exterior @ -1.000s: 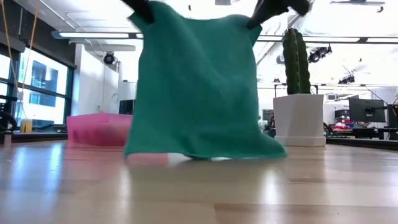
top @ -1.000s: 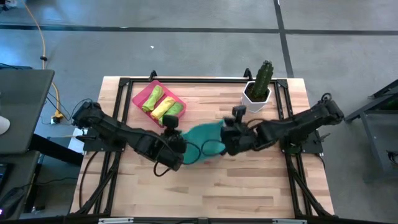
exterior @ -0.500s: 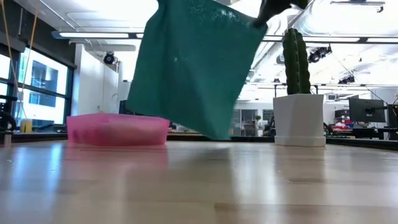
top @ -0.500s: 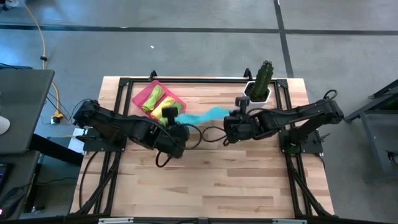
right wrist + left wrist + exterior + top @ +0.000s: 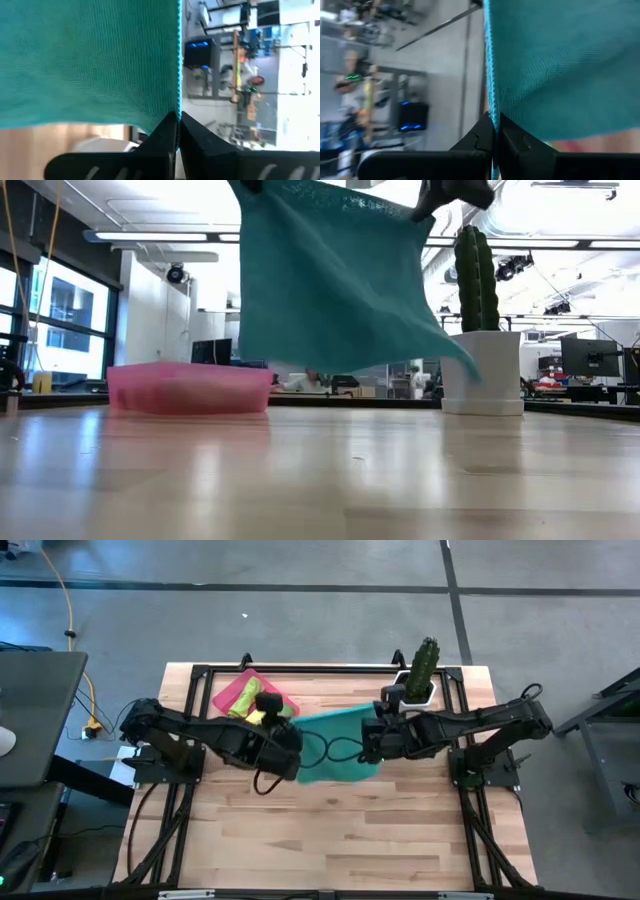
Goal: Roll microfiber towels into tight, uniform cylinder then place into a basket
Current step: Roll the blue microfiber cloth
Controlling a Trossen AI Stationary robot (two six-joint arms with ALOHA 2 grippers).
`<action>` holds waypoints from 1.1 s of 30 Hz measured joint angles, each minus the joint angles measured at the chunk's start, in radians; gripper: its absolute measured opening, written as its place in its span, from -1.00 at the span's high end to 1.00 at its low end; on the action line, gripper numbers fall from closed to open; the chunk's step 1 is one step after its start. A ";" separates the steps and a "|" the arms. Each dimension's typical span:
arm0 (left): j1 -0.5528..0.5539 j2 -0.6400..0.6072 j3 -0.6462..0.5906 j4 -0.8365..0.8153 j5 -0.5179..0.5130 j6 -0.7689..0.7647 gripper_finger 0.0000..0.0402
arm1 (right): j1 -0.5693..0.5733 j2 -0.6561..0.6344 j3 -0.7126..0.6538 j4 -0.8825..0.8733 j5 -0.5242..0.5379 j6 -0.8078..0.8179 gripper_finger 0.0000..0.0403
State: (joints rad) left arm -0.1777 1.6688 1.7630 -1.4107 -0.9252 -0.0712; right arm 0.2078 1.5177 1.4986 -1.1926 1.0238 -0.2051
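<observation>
hanging clear of the counter near its middle, the teal towel, lifted off the wood a second ago, stays clamped by left hand and right hand, unrolled, with the basket waiting at the far left corner.

Bright, even indoor light from long ceiling strip lamps and tall windows behind. The pale wooden table top shows soft glare and blurred reflections up close. The hanging teal microfibre towel looks slightly motion-blurred at its edges. In both wrist views the background room is out of focus.
</observation>
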 joint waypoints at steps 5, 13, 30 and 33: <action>0.080 0.000 0.000 0.003 -0.043 -0.003 1.00 | -0.059 0.000 0.000 0.003 0.023 -0.034 1.00; 0.093 0.000 0.000 0.004 0.348 -0.322 1.00 | -0.024 0.000 -0.002 -0.038 -0.129 0.168 1.00; -0.209 0.368 -0.066 0.290 0.674 -0.408 1.00 | 0.305 0.012 -0.457 0.391 -0.776 0.587 1.00; -0.238 0.415 -0.066 0.378 0.777 -0.408 1.00 | 0.332 0.016 -0.475 0.465 -0.824 0.581 1.00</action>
State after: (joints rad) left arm -0.4162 2.0842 1.6966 -1.0325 -0.1487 -0.4791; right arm 0.5401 1.5337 1.0240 -0.7275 0.1994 0.3763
